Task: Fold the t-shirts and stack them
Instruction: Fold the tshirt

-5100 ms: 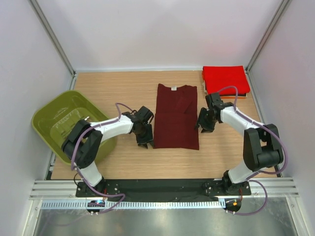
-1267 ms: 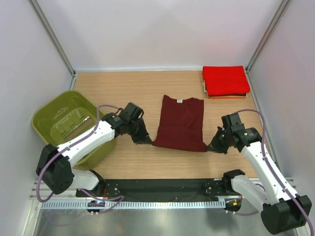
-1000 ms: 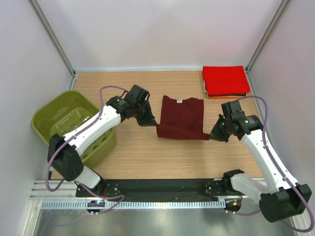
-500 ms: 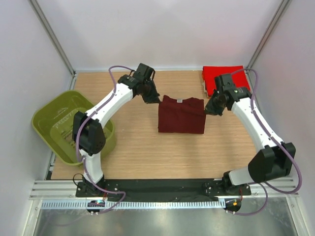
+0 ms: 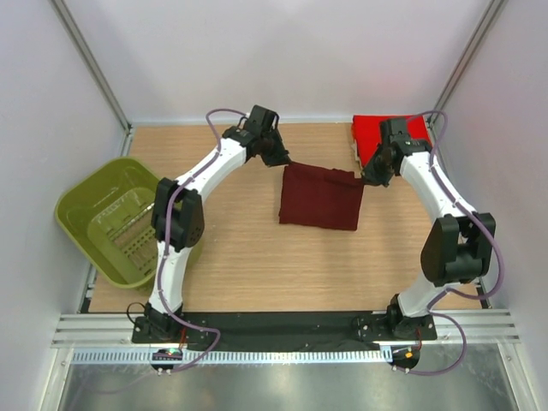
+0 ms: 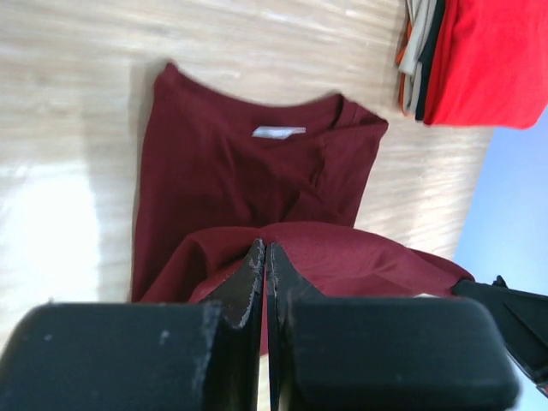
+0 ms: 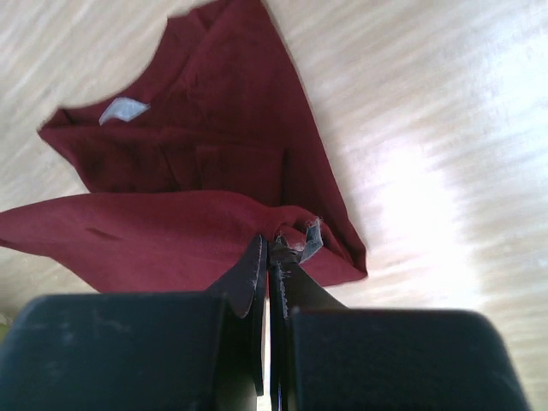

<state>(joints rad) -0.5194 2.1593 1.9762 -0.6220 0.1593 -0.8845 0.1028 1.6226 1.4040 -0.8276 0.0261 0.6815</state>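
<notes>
The left gripper (image 6: 264,257) is pinched fully closed on one hem corner of the dark maroon soft-cloth t-shirt (image 5: 321,199). The right gripper (image 7: 269,250) is clamped just as tight on the other hem corner. Both wrist views show a lip of cloth caught between black tips that meet. Between the two grippers the raised hem hangs as a drooping fold above the shirt's collar half. That half lies flat on the light wooden tabletop (image 5: 240,257) with its white neck label (image 6: 278,132) facing up. The shirt sits toward the far edge, a little right of centre. Near the right gripper, in the far right corner, rests the stack of folded shirts (image 6: 484,60), bright red on top with thin orange, grey and dark layers beneath. The olive-green plastic basket (image 5: 107,214) stands well apart at the left edge. The step in hand looks like the crosswise fold, hem to collar. To do it well, I judge both grippers should travel level and together, holding the hem taut so no slack bunches mid-span. They should lay the hem square along the shoulder line, lower until cloth rests on cloth, and only then let go, so the rectangle matches the stack.
</notes>
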